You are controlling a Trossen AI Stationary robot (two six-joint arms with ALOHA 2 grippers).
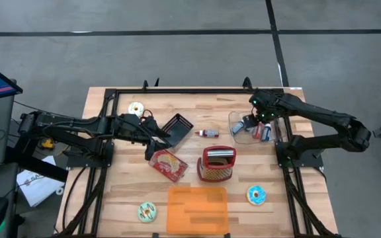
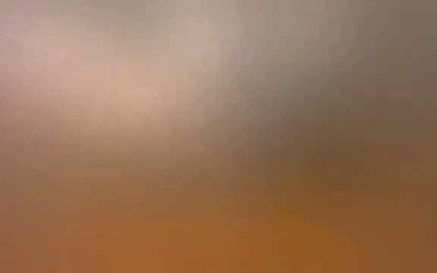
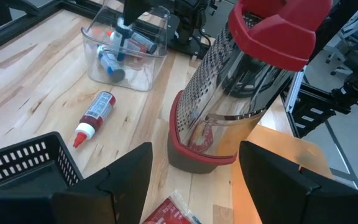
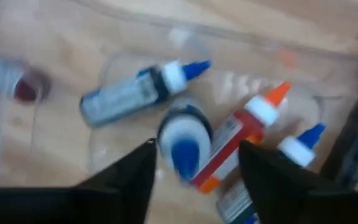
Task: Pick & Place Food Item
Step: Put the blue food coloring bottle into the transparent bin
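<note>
A clear tub [image 1: 234,118] stands at the table's far right with several small squeeze bottles in it. My right gripper [image 1: 256,122] hangs over it, pointing down, open [image 4: 197,168]. Below its fingers lie a blue-tipped bottle [image 4: 135,93], a red orange-tipped bottle [image 4: 241,134] and one seen end-on, blue cap up [image 4: 184,143]. My left gripper [image 1: 165,141] is open [image 3: 194,186] above the red packet [image 1: 167,165], facing the red-topped grater [image 3: 229,93]. A red-capped bottle [image 1: 208,133] lies on its side on the table between basket and tub.
A black basket [image 1: 177,125] sits by my left gripper. An orange board [image 1: 197,208] lies at the near edge. Donuts rest on the table: white [image 1: 136,108] far left, green-iced [image 1: 147,211] near left, blue [image 1: 256,195] near right. The grater [image 1: 217,164] stands mid-table.
</note>
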